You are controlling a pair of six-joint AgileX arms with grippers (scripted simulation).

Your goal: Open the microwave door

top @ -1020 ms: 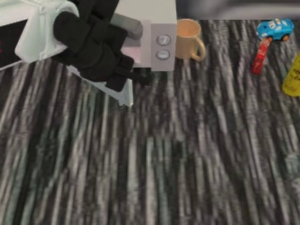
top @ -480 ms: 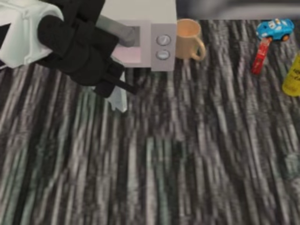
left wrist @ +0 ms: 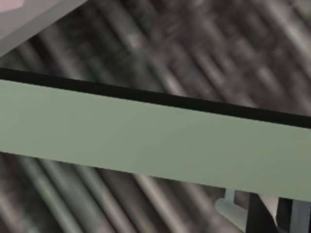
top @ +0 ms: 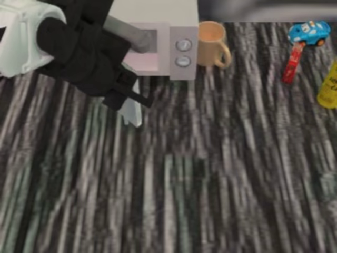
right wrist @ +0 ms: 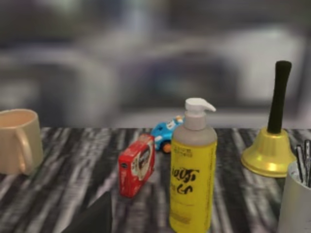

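- Left gripper (top: 138, 98) sits at the table's (top: 210, 184) far left, right on the swung-out edge of the microwave door (top: 131, 108); can't tell how its fingers are set.
- Just right of it, the microwave (top: 174, 31) stands open.
- Further right: mug (top: 213, 43), red box (top: 293, 63), toy car (top: 310, 32), yellow bottle (top: 329, 84).

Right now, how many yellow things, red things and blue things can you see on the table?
Yellow: 2, the pump bottle and the bell
Red: 1, the small box
Blue: 1, the toy car
Total: 4
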